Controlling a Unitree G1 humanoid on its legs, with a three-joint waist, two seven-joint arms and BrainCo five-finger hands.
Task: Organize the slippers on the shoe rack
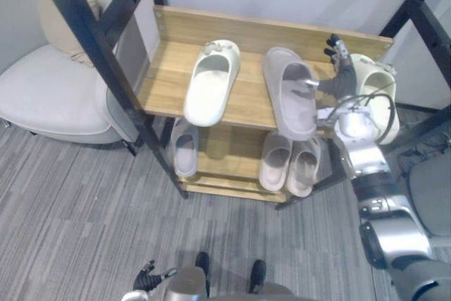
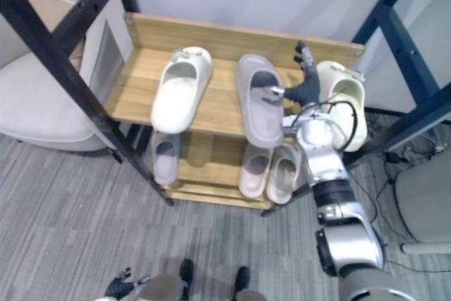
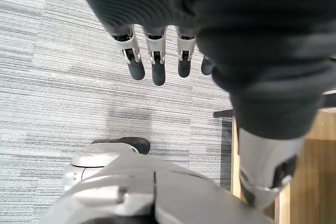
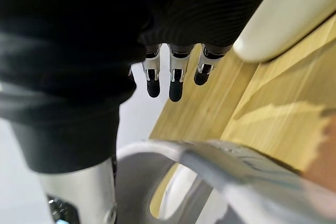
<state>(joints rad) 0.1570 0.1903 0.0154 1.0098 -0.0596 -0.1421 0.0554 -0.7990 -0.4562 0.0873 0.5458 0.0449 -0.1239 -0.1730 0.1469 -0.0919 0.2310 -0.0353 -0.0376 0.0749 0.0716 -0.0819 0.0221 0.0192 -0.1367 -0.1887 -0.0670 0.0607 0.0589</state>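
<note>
**Left eye view:** The right hand [image 1: 343,74] stands over the top shelf of the shoe rack [image 1: 254,33]. It is between a grey slipper [image 1: 290,96] at the shelf's middle and a cream slipper [image 1: 380,75] at the rack's right end. A white slipper [image 1: 211,86] lies on the left half of that shelf, well apart from the hand. Three lower-shelf slippers [image 1: 275,160] sit on the rack's bottom board. The left hand [image 1: 149,278] hangs low, well in front of the rack.

**Right eye view:** The thumb [image 2: 276,91] reaches over the grey slipper's foot opening. The other digits point toward the rack's back board, and nothing is gripped.

**Left wrist view:** The left hand's fingers [image 3: 157,72] hang relaxed and empty over the carpet [image 3: 52,77] in front of the rack.

**Right wrist view:** The right hand is spread straight above the bare wood of the rack's top shelf and holds nothing. The cream slipper's edge is just beside it and the grey strap is close under the palm.

The slippers look like moulded foam, so they are probably light, springy and hard to damage. Their smooth skin would likely slide on the wood. The grey one lies askew, its near end jutting past the rack's front edge. A pinch across the strap or the side wall at mid-length looks like the surest hold, since a push at one end would likely pivot it.
</note>
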